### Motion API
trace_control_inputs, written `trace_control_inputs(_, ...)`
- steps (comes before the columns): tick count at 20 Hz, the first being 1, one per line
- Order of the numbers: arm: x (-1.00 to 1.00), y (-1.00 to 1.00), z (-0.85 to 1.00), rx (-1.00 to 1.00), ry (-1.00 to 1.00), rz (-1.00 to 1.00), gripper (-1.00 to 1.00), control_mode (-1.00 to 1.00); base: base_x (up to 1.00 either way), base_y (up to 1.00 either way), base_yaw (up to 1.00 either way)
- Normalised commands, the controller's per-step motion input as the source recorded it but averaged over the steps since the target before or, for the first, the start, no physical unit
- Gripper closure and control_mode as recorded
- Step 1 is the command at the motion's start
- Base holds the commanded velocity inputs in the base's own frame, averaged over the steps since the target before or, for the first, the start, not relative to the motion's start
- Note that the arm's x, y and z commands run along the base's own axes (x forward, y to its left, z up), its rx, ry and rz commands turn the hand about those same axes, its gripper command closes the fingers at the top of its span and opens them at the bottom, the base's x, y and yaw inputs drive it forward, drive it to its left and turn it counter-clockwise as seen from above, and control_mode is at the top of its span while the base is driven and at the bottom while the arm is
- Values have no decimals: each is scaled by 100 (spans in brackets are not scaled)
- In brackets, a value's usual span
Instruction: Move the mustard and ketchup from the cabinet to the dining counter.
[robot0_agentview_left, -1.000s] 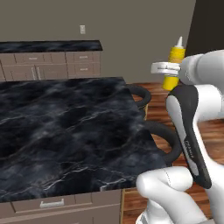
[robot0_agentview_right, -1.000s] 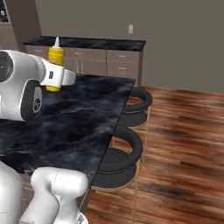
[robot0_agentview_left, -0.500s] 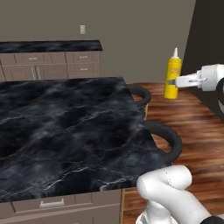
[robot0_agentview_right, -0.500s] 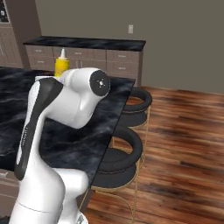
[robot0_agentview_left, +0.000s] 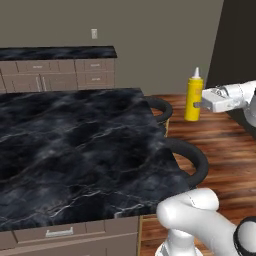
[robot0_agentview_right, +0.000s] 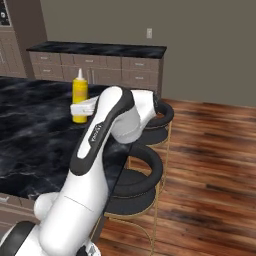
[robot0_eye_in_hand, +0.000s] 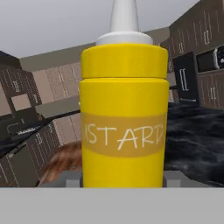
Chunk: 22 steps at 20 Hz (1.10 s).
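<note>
The mustard (robot0_agentview_left: 193, 97), a yellow squeeze bottle with a pale pointed nozzle, hangs upright in the air by the stool-side edge of the dining counter (robot0_agentview_left: 75, 150). My gripper (robot0_agentview_left: 201, 105) is shut on its lower body from the side. In the right base view the mustard (robot0_agentview_right: 79, 95) and gripper (robot0_agentview_right: 82, 109) show against the dining counter's (robot0_agentview_right: 35, 140) black marble. Close up in the hand view, the mustard (robot0_eye_in_hand: 124, 109) stands between my fingers, its label facing the camera. The ketchup is out of view. Brown wall units show far behind in the hand view; I cannot tell which is the cabinet.
Two black round stools (robot0_agentview_left: 192, 157) (robot0_agentview_right: 142, 175) stand along the dining counter's right edge over a wooden floor. A narrower black worktop over brown drawers (robot0_agentview_left: 60, 70) runs along the back wall. My white arm (robot0_agentview_right: 110, 130) arches over the counter's corner.
The mustard has come down in my gripper, from high above the counter's edge to a lower spot, still well above counter height. The arm's elbow has swung across the right base view.
</note>
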Motion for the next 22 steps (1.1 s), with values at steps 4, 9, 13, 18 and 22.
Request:
trace_control_inputs(4,10,0,-39,-1,-23,20,100,-100,0,0,0)
trace_control_inputs(9,5,0,-41,0,-37,16,100,-100,0,0,0)
trace_control_inputs(13,15,3,-36,0,-18,5,100,-100,0,0,0)
trace_control_inputs(18,27,1,-37,0,-2,0,100,-100,0,0,0)
trace_control_inputs(22,36,0,-48,0,0,0,100,-100,0,0,0)
